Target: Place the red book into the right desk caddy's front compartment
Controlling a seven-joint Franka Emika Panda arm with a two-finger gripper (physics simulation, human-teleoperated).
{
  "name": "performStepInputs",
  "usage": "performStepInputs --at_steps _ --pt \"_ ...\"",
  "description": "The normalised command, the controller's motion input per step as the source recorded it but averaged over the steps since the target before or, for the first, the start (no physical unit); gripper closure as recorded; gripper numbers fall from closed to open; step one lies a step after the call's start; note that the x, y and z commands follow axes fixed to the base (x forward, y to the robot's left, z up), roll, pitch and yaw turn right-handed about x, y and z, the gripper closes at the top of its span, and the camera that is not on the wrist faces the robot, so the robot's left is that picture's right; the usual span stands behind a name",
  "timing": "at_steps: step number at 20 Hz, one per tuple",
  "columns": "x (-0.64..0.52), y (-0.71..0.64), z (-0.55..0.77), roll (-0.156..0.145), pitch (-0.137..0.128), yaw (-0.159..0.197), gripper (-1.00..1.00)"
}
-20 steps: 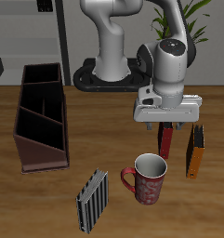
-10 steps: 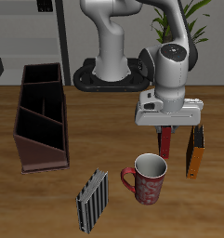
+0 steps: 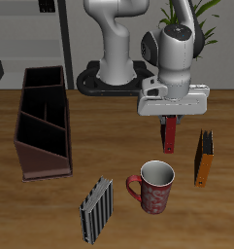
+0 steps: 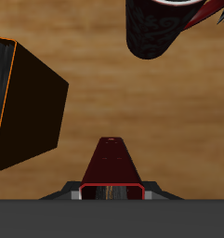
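My gripper [image 3: 171,121] is shut on the red book [image 3: 171,136] and holds it upright in the air, above the table behind the mug. In the wrist view the red book [image 4: 113,165] runs out from between the fingers, its near end clamped. The right desk caddy [image 3: 43,123], a long dark reddish-brown box with inner dividers, stands far across the table from the gripper, its low end toward the table's front edge. It does not show in the wrist view.
A red patterned mug [image 3: 154,187] stands below the held book, nearer the table's front edge; it also shows in the wrist view [image 4: 160,26]. An orange book [image 3: 204,157] stands beside the gripper and shows in the wrist view [image 4: 20,104]. A grey ribbed book [image 3: 95,209] lies near the front edge.
My gripper has risen with the red book, lifting it off the table and a little farther back from the mug.
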Motion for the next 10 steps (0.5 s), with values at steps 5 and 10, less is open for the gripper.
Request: performStepInputs --at_steps 5,10 --pt "-0.29 -0.36 0.45 0.0 -0.068 0.099 1.0" --pt "-0.21 -0.4 0.31 -0.019 -0.05 0.054 1.0"
